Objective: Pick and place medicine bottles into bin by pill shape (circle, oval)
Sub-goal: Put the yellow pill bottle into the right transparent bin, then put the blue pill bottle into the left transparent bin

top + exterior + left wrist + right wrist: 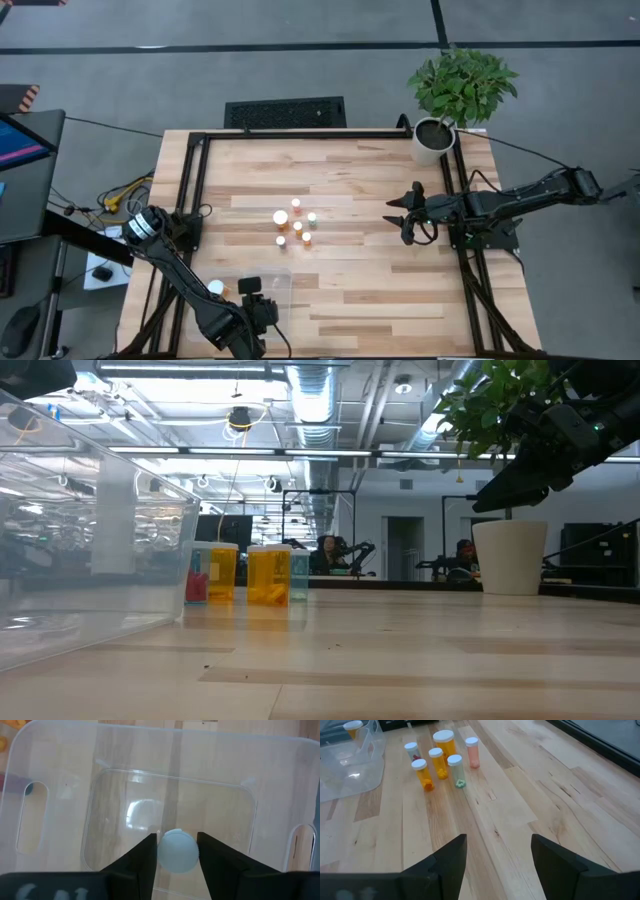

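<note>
My left gripper (252,292) is at the table's near left, over the clear bin (272,290). It is shut on a medicine bottle, of which only the white round cap (177,851) shows. Several bottles (295,226) with white caps stand upright in a cluster at mid-table; they also show in the right wrist view (440,757) and the low view (250,573). One more bottle (215,288) stands by the bin's left side. My right gripper (405,216) is open and empty, right of the cluster, above the table. My left gripper pinches the bottle's white cap (165,854) by its round side between the two fingers (145,857). The fingers point down from above. The cap hides the bottle's body. The bottle is upright over the bin's floor (150,805); whether it touches the floor I cannot tell.
A potted plant (450,95) in a white pot stands at the table's far right corner. Black frame rails (190,180) run along the left, far and right sides. Bare wood (370,290) lies between the bin and the right arm.
</note>
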